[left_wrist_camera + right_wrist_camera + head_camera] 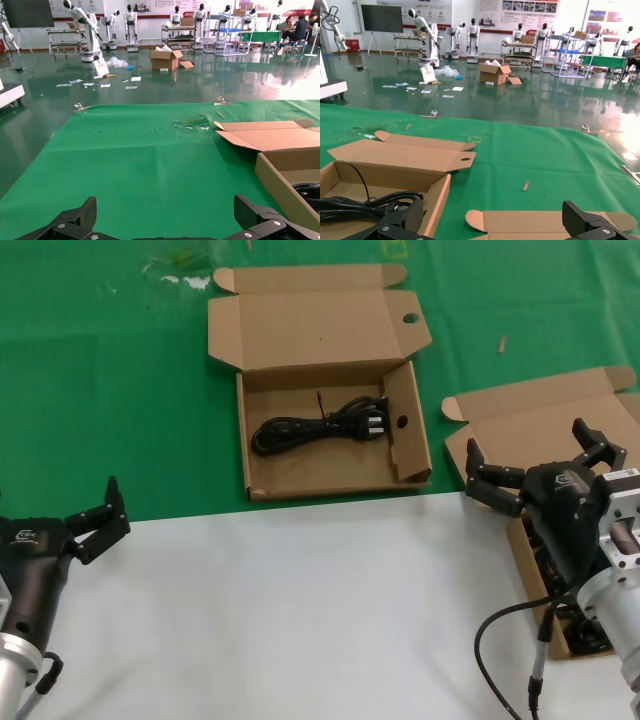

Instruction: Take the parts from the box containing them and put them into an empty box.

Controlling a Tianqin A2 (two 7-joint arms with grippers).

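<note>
— Head view? What's there?
— Wide shallow box (330,475) near the far edge of the table (300,620), on the green cloth (110,390), lid flipped back. One black cord bundle (320,427) lying flat inside, near the middle. Another wide shallow box (545,435) by the right edge, lid open too, mostly hidden behind the right gripper (545,462). Bit of dark cord (585,635) showing inside, low down.
— And the right gripper?
— Up over the right-hand box, fingers spread wide, holding nothing.
— Left gripper (100,515)?
— Near the left edge, over the white sheet, fingers apart, holding nothing.
— Left wrist view?
— Two black fingertips (75,222) spread apart, nothing between. Green cloth ahead, corner of the wide box (280,185) off to one side, bit of black cord (310,192) peeking over its wall.
— Right wrist view?
— Fingertips (590,220) wide apart again, empty. Wide box (435,200) with the cord bundle (365,205) inside. Lid of the right-hand box (520,222) just under the gripper.
</note>
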